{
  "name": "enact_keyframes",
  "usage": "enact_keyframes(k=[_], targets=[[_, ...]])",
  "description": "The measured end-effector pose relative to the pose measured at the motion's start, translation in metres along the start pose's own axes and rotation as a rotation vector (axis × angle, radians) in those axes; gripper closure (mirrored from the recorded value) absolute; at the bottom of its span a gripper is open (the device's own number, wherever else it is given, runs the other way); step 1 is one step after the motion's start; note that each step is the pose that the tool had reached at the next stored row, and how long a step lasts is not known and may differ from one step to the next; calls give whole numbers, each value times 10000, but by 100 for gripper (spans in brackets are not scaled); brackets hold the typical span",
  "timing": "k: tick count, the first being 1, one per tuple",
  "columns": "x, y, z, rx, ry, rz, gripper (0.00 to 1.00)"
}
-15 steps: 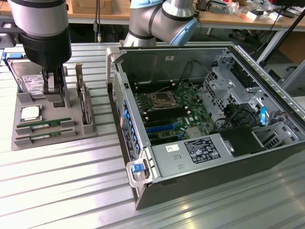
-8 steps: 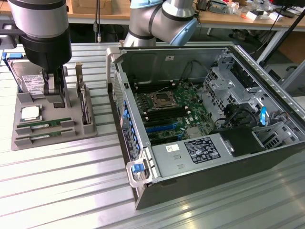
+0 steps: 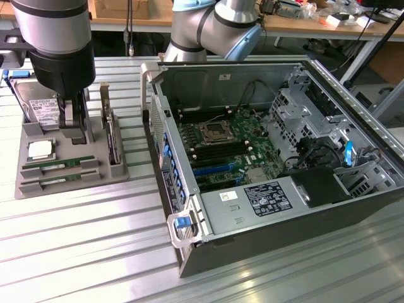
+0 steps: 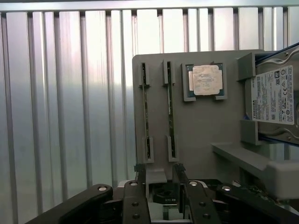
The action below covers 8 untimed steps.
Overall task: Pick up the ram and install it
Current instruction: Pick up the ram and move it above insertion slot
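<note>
Now my end effector (image 4: 160, 173) hangs released over the tray (image 4: 201, 130). The ram (image 4: 170, 112) stands edge-up in its slot. I judge it light, stiff and fragile, best pinched across its flat faces mid-length.

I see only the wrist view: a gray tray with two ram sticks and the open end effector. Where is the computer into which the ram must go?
Observer: The computer case lies open on the table, at the exterior view's right of the tray.
Operator: Is the board inside it covered?
Observer: No. The motherboard faces up inside the case, uncovered.
Operator: How does the end effector stand to the case?
Observer: The end effector is over the tray, beside the case and not above it.
</note>
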<state>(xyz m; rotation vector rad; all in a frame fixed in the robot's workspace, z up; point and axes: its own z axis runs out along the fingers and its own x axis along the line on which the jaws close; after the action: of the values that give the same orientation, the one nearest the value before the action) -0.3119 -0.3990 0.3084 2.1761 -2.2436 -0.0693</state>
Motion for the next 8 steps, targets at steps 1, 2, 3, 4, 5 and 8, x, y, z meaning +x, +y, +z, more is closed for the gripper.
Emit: enact_keyframes(k=[1, 2, 3, 4, 5, 8], targets=[[0, 0, 4, 0, 0, 0, 64], [0, 0, 7, 0, 0, 0, 64], [0, 0, 11, 1, -1, 0, 64], [0, 0, 14, 1, -1, 0, 64], [0, -1, 19, 0, 0, 0, 64], [1, -1, 35, 0, 0, 0, 64]])
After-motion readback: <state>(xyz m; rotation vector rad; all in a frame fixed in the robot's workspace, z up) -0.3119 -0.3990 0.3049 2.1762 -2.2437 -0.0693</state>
